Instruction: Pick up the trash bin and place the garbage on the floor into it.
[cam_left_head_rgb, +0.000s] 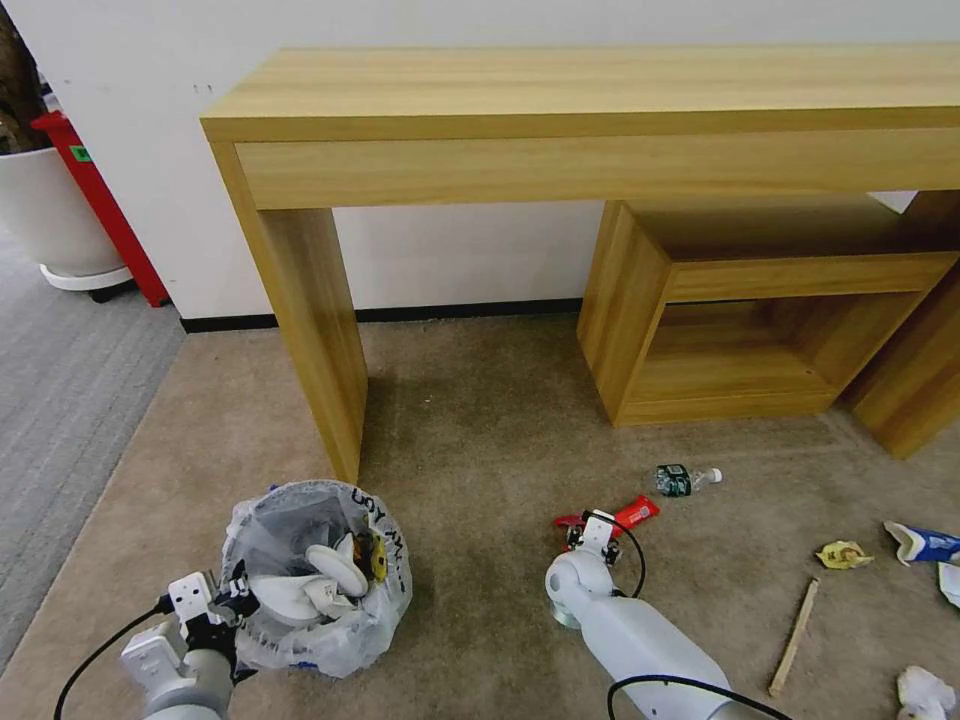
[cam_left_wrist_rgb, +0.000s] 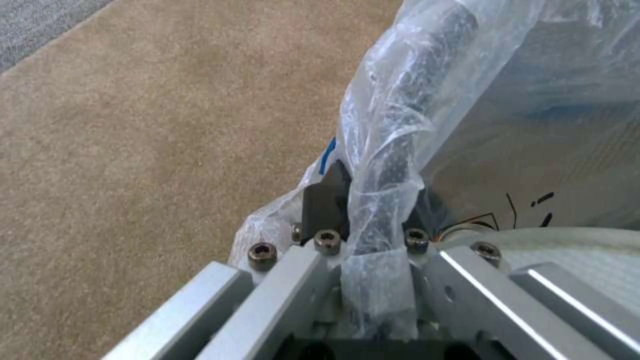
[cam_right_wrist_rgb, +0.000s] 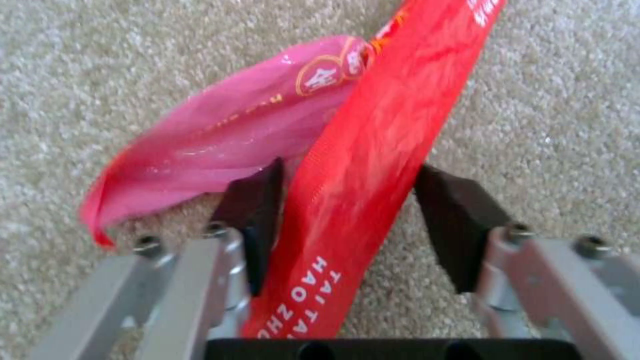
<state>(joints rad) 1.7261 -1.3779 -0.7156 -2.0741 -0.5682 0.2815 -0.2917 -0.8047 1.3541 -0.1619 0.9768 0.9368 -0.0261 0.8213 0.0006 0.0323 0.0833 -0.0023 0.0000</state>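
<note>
Beige floor (cam_left_head_rgb: 480, 420) lay under my right claw (cam_right_wrist_rgb: 353, 200), open astride the red wrapper (cam_right_wrist_rgb: 360, 165), needing a centred squeeze, while my left claw (cam_left_wrist_rgb: 363, 210) gripped the bin (cam_left_head_rgb: 320, 575) rim beside it.

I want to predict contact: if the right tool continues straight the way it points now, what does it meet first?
Probably the long red plastic wrapper, already lying between the open right tool's fingers; directly under it is the beige carpet floor.

Even bright indoor light; soft shadow beneath desk (cam_left_head_rgb: 600, 110); wide-angle edge bending; both wrist views blurred.
</note>
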